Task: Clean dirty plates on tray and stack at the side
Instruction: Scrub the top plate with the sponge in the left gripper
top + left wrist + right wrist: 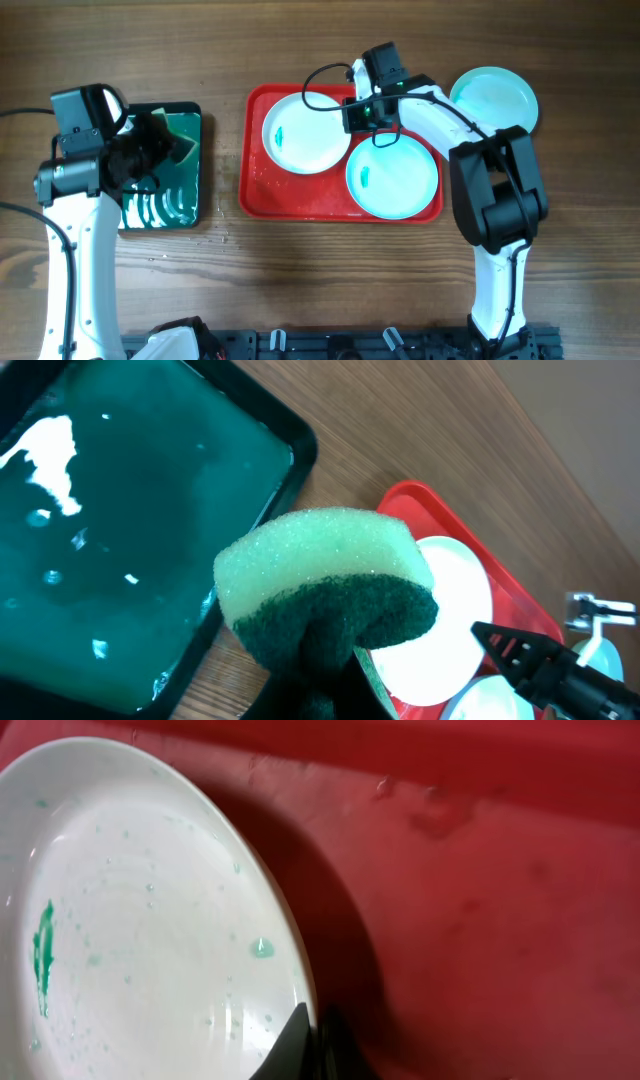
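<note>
Step in hand, as we judge it: scrub the white plate [305, 133]. It lies in the left half of the tray [300, 205], with its teal smear [42, 958] on the side away from the right gripper [366, 112]. A turquoise plate [392, 177] lies just beside it in the right half and shows its own smear. A second turquoise plate [495, 100] sits off the tray on the table [300, 290], far right. Right gripper: the tips are drawn almost together at the white plate's rim, one fingertip [296, 1038] over the lip. The broad shadow under that edge suggests the rim is pinched and tipped up a little, though the lower contact is hidden. Left gripper [318, 655]: closed on the sponge [325, 585], both pale foam and dark scouring layer in view. It hovers over the edge of the green tray [150, 510], which holds water. To do the scrub well, we would carry the sponge across low and land it flat on the smear. Strokes should run toward the pinched rim, so the hold braces the plate rather than letting it skate on the wet tray. The smear lies opposite the right fingers, so the arms should have room. Droplets on the plate make a slipping pinch the likely failure, so press lightly and check that the rim stays seated.
</note>
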Tool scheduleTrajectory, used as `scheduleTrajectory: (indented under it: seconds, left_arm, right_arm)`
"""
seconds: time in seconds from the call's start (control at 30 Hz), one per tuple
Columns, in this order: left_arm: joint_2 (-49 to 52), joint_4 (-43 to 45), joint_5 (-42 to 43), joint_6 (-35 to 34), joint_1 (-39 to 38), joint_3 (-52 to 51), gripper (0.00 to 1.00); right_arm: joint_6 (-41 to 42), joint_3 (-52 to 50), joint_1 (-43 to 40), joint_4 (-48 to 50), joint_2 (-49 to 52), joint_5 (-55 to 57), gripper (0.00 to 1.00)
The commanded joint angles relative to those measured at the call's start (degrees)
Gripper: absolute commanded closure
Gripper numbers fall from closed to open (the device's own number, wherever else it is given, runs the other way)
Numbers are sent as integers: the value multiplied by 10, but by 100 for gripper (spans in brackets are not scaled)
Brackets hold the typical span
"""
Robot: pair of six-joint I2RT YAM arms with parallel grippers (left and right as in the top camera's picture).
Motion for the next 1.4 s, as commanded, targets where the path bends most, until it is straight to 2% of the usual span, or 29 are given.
scheduleTrajectory:
  seconds: [0.0,0.13,0.37,0.47,0.5,0.73,0.97,1.13,1.3,1.37]
  left_arm:
    - [14,12,24,7,-33,8,96]
    - [44,48,24,7,-83,8,96]
    - [154,132,24,7,-176,8,96]
    - [210,183,24,1,-216,8,96]
    - [226,199,24,0,-227,8,96]
    - [311,268,22,1,-297,8,96]
    - [361,265,-59,1,-317,8,96]
    - [370,224,-140,3,-317,8,96]
    - [367,176,-287,5,-316,8,96]
    - [359,163,-321,5,-316,9,96]
  right_arm:
    - [-10,5,7,-38,-11,-18,96]
    - [-22,5,9,-61,-11,-19,96]
    - [-37,5,14,-101,-11,-18,96]
    - [-35,5,19,-98,-11,-17,95]
    - [-21,5,21,-98,-11,-10,92]
    - [1,5,25,-105,-11,1,92]
    - [1,5,25,-108,-11,1,92]
    - [1,5,25,-108,-11,1,92]
    - [1,5,25,-111,-11,2,93]
    - [1,5,25,-113,-11,12,93]
